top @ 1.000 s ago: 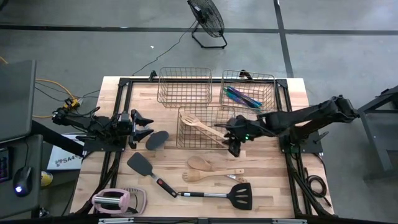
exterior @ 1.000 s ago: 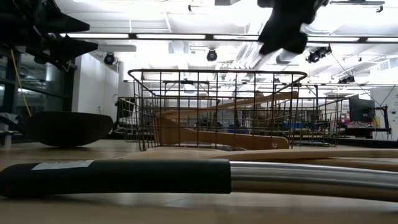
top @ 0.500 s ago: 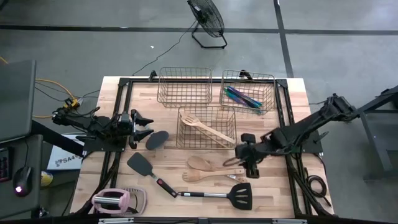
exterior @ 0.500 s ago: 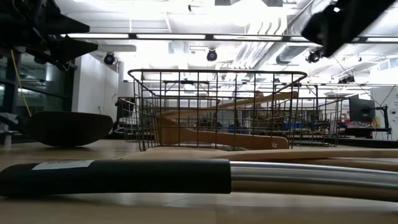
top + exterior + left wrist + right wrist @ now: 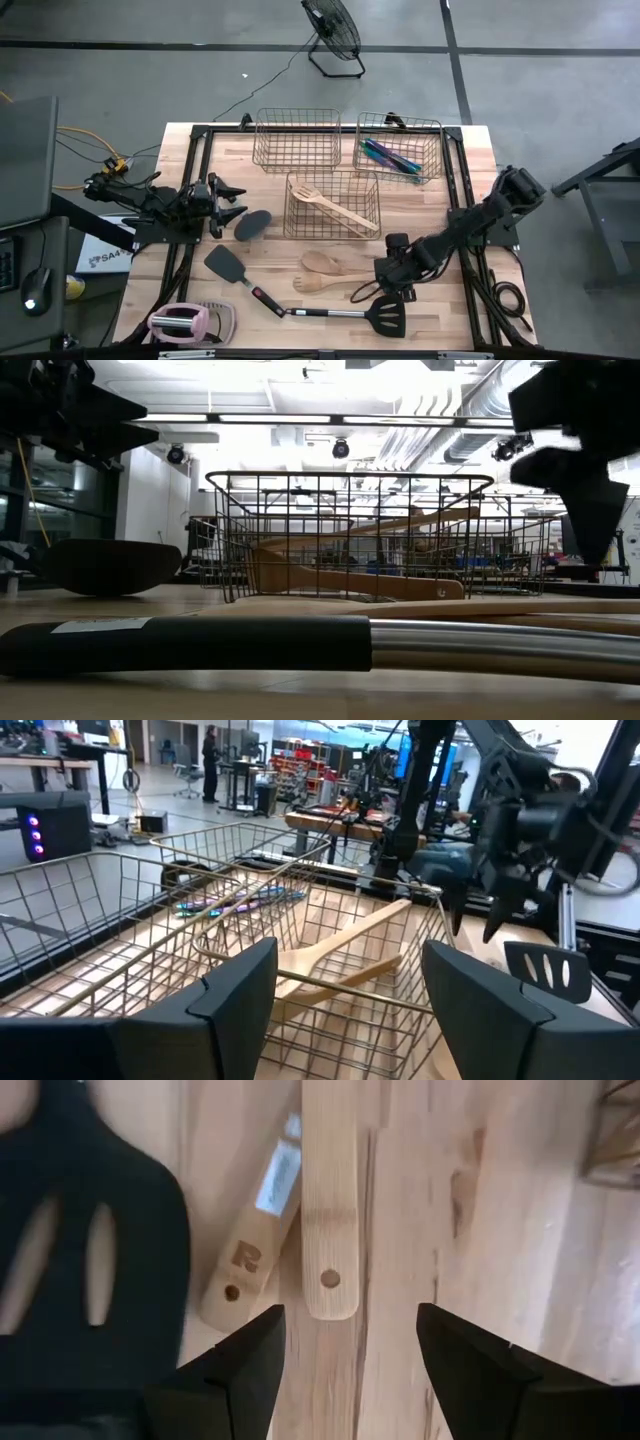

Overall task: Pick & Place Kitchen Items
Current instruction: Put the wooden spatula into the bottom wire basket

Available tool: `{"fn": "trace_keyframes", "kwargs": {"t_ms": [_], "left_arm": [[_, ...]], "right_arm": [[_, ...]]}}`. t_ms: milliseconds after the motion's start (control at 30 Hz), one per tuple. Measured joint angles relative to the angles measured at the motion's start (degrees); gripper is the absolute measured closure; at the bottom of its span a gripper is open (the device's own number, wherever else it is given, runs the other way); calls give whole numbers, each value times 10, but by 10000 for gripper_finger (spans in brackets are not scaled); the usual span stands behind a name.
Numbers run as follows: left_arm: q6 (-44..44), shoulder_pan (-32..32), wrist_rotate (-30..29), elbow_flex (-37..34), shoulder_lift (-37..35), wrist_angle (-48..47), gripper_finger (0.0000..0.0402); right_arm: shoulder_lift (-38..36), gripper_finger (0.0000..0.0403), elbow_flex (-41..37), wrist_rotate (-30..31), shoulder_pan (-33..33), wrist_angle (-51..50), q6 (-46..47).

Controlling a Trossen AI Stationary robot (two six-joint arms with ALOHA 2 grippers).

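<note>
Here the right gripper (image 5: 388,283) hangs over two wooden handle ends, jaws apart and empty.
Below it lie a wooden spoon (image 5: 335,263) and wooden spatula (image 5: 330,282), beside a black slotted spatula (image 5: 386,315). Another wooden spatula (image 5: 335,207) sits in the middle wire basket (image 5: 295,182). The left gripper (image 5: 232,206) waits open beside a dark oval dish.

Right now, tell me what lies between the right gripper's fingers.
In the right wrist view, the open right gripper hangs above the holed end of a pale wooden utensil handle, which lies on bare wooden table between the fingers, not gripped.
</note>
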Motion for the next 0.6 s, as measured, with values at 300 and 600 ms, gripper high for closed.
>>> {"fn": "trace_keyframes", "kwargs": {"t_ms": [300, 600], "left_arm": [[-2, 0, 0, 0, 0, -5, 158], [-7, 0, -1, 0, 0, -5, 158]], "right_arm": [[41, 183, 0, 6, 2, 9, 29], [41, 183, 0, 29, 1, 34, 31]]}}
